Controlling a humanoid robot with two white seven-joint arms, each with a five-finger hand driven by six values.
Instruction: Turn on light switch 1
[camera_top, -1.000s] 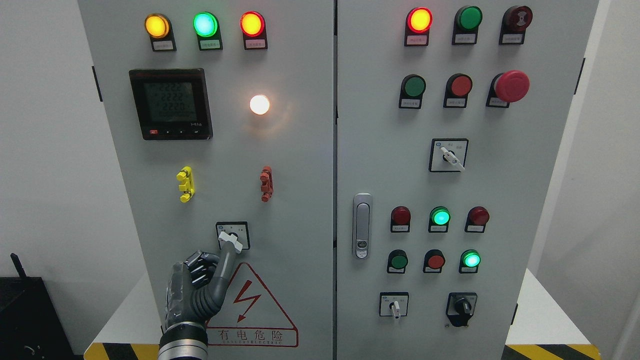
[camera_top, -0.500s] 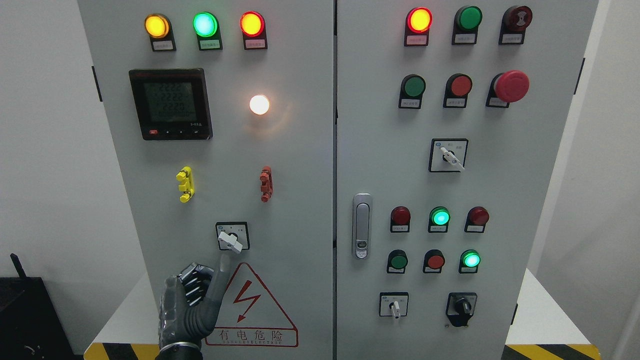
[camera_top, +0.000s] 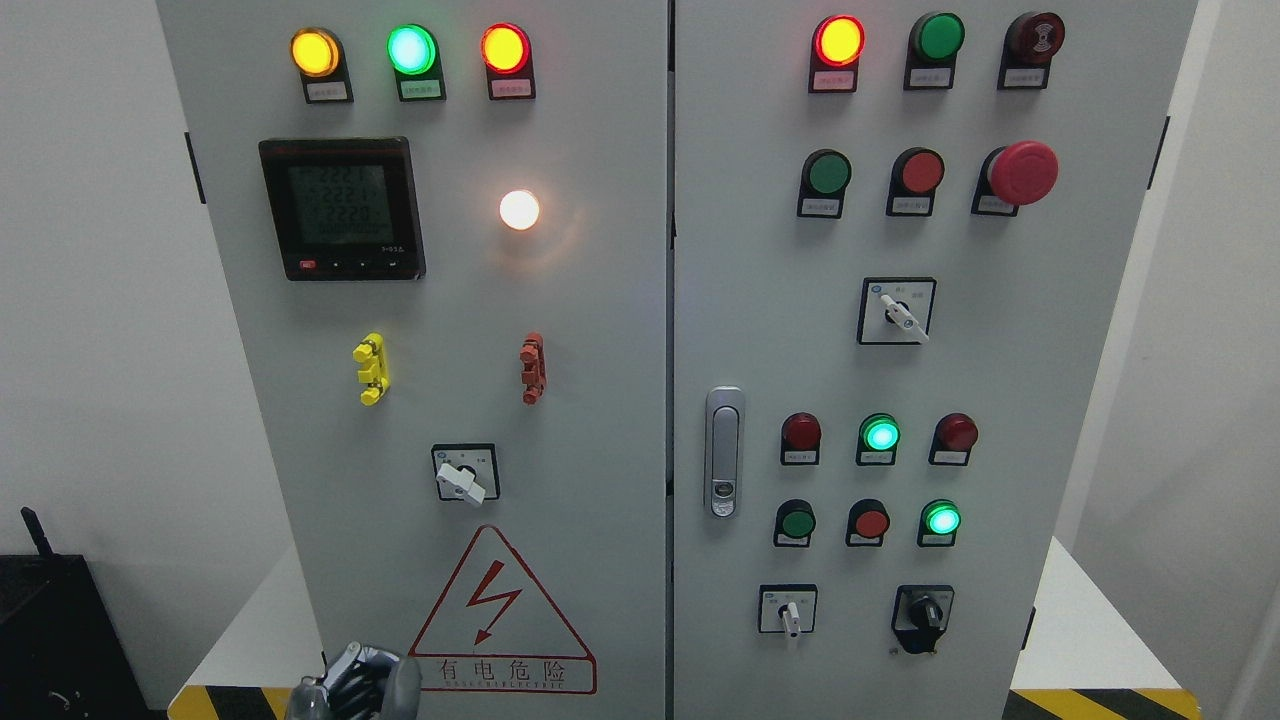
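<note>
The light switch (camera_top: 462, 480) is a white rotary knob on a black-framed plate, low on the left cabinet door (camera_top: 600, 330). Its handle points down to the right. Above it a round white lamp (camera_top: 519, 210) glows. My left hand (camera_top: 355, 688) shows only partly at the bottom edge, well below the switch and left of the red warning triangle (camera_top: 495, 612), touching nothing. My right hand is out of view.
The left door also carries a black digital meter (camera_top: 342, 208), a yellow clip (camera_top: 370, 368), a red clip (camera_top: 533, 368) and three lit lamps on top. The right door (camera_top: 1000, 330) has push buttons, selector switches, a red emergency button (camera_top: 1022, 172) and a door handle (camera_top: 724, 451).
My left hand has dropped from the switch knob straight down to the bottom edge of the picture. The knob keeps its down-right position and the white lamp stays lit.
</note>
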